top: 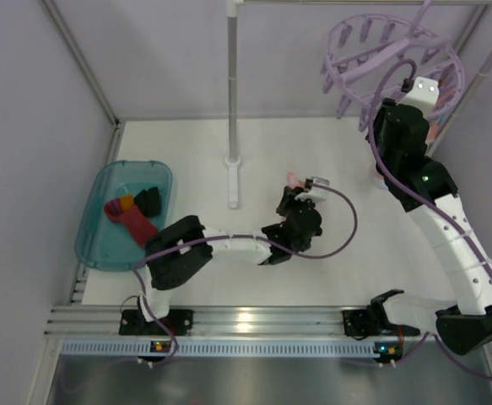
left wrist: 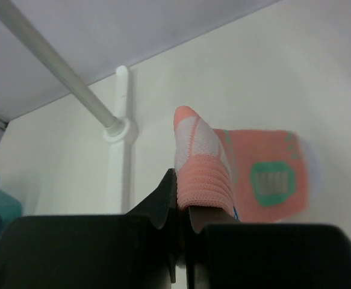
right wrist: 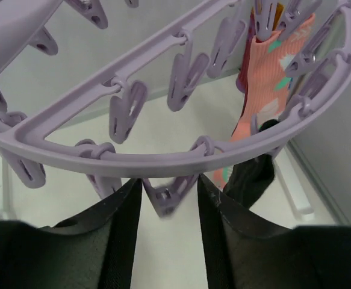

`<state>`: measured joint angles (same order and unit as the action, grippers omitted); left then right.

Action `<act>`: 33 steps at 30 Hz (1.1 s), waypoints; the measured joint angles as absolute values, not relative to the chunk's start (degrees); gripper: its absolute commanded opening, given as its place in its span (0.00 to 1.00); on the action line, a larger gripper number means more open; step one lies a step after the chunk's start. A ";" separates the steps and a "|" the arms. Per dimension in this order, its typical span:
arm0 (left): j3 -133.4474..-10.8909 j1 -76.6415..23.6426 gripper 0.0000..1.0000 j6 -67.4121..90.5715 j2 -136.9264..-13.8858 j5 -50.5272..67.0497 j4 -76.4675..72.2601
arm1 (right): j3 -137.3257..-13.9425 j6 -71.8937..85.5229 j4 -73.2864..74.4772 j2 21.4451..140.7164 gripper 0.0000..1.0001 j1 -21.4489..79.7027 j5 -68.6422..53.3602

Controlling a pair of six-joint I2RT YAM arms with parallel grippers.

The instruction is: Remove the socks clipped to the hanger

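Note:
My left gripper [left wrist: 181, 194] is shut on a salmon pink sock [left wrist: 202, 164] and holds it over the middle of the table; it also shows in the top view [top: 300, 199]. A second salmon sock with a green patch [left wrist: 265, 176] lies flat on the table beyond it. My right gripper [right wrist: 169, 180] is open under the lilac hanger [right wrist: 163, 158], with one lilac peg [right wrist: 166, 201] between its jaws. A salmon sock with teal marks [right wrist: 265, 99] and a black sock [right wrist: 253, 176] hang clipped on the ring to the right. The hanger [top: 372, 51] hangs at the back right.
A teal tub [top: 94, 245] at the left holds red, orange and black socks [top: 132, 209]. A white pole [top: 232, 84] stands on its base at the back centre. Grey walls close in the table, with a slanted frame bar at the right.

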<state>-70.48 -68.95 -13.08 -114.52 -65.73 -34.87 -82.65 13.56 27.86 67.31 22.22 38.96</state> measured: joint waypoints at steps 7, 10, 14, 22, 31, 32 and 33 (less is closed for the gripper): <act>-68.29 -66.78 0.00 -5.63 -96.82 -61.98 -19.77 | -83.79 13.54 29.52 67.40 0.99 21.96 38.02; -69.14 -62.33 0.00 0.69 -89.56 -56.73 -9.08 | -83.79 14.04 30.70 67.29 0.99 21.96 36.69; -68.86 -55.00 0.00 6.26 -81.73 -53.78 2.17 | -83.79 14.79 32.25 65.76 0.99 21.96 34.83; -65.21 -35.35 0.00 12.10 -64.97 -47.55 17.28 | -84.58 15.38 34.11 60.90 0.99 21.96 32.42; -63.00 -9.96 0.00 16.53 -63.35 -38.00 25.69 | -84.53 15.64 35.20 60.64 0.99 21.96 29.63; -61.89 -7.51 0.00 17.32 -63.57 -36.67 26.20 | -84.49 15.66 35.22 60.62 0.99 21.96 29.61; -60.93 -5.13 0.00 18.17 -63.92 -35.29 27.05 | -84.42 15.66 35.31 60.53 1.00 21.96 29.43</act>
<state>-60.93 -5.13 18.17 -63.92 -35.29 27.05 -84.42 15.66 35.31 60.53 21.96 29.43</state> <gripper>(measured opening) 0.037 0.993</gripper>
